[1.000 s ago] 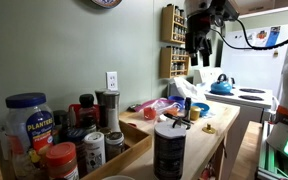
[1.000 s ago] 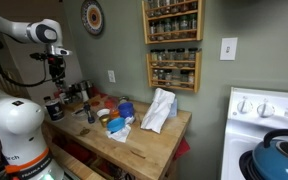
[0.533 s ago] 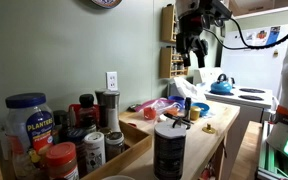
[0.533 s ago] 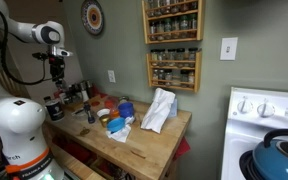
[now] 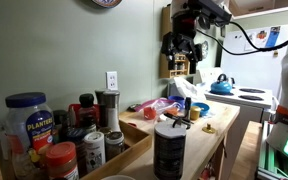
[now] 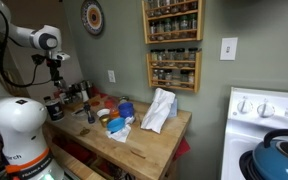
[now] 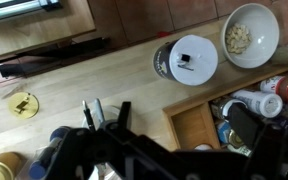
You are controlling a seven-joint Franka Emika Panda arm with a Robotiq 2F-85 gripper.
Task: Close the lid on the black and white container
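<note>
**End effector high and empty, lid resting on top of canister**

- End effector (image 5: 181,45) hangs well above the counter (image 5: 212,128) in both exterior views, over the canister end and far from the wall-mounted spice racks (image 6: 174,45).
- In the wrist view its fingers (image 7: 90,110) are apart with nothing between them, and bare wood shows in the gap.
- The black and white container (image 5: 170,152) stands upright near the counter's front edge, well below the end effector and touching nothing.
- The lid (image 5: 171,126) sits across the container's top. From above it is a whitish disc (image 7: 196,62) with a small dark mark near the centre. Cannot tell whether it is fully seated.
- In the wrist view a bowl (image 7: 266,30) of pale nuts sits just beside the container.
- The Planters jar (image 5: 29,120) and the smaller jars are grouped at the near end of an exterior view, apart from the container.
- A blue kettle (image 5: 221,85) sits on the stove beyond the counter.
</note>
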